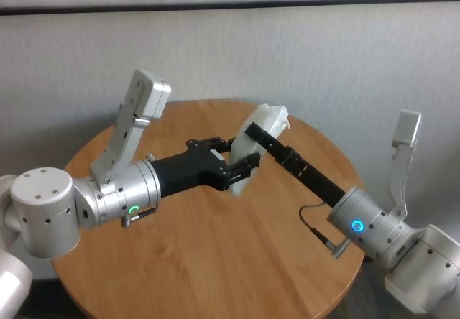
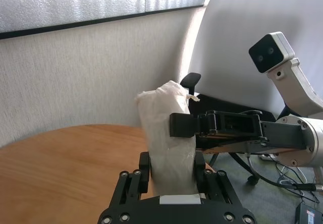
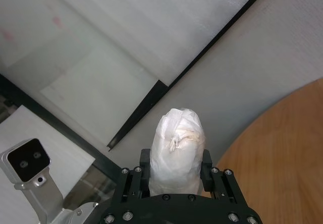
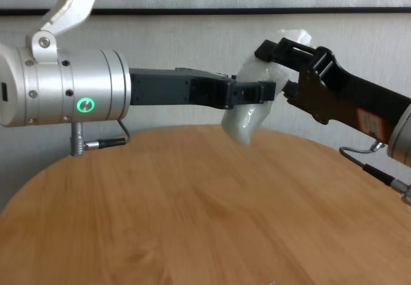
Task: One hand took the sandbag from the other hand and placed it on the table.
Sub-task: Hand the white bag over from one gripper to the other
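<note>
The white crinkled sandbag (image 1: 267,123) hangs in the air above the round wooden table (image 1: 215,261), with both grippers around it. My green-lit left gripper (image 1: 241,164) is opening around its lower half; in the left wrist view the bag (image 2: 169,133) stands between its fingers (image 2: 145,167). My blue-lit right gripper (image 1: 257,128), with an orange label, clamps the upper half; in the right wrist view the bag (image 3: 176,148) fills the gap between its fingers (image 3: 206,162). The chest view shows the bag (image 4: 247,119) well off the tabletop (image 4: 192,201).
A grey wall runs close behind the table's far edge. The left wrist camera (image 1: 144,100) and the right wrist camera (image 1: 406,128) stick up above the arms. A cable (image 1: 313,225) loops off the right wrist.
</note>
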### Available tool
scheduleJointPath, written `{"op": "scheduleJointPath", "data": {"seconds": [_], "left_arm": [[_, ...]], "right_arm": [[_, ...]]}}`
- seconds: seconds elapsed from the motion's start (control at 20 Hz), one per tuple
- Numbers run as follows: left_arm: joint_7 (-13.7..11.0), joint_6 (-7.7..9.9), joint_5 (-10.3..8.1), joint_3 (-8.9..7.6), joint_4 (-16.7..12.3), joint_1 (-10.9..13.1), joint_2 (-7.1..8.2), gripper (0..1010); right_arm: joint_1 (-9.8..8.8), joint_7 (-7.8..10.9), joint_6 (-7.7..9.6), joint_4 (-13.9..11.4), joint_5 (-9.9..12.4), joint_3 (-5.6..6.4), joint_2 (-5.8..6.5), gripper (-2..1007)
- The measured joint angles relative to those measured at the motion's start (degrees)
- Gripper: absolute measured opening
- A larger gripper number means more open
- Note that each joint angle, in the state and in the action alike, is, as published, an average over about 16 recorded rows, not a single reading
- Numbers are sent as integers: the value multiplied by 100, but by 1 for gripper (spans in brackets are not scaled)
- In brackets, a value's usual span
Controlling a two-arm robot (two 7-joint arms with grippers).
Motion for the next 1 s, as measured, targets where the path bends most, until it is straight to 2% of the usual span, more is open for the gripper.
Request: {"op": "scheduleJointPath", "data": {"seconds": [0.3,0.55,0.75,1.0], "left_arm": [[2,0,0,0,0,2,0,698],[2,0,0,0,0,3,0,844],[54,9,-2,-4,-1,6,-1,927],[305,42,-21,-59,-3,36,-24,987]], "right_arm": [[24,-16,-95,54,107,-41,-9,561],[42,-101,-254,80,105,-47,6,561],[60,-183,-389,98,57,-34,33,561],[90,-292,-553,115,-132,-1,128,561]]}}
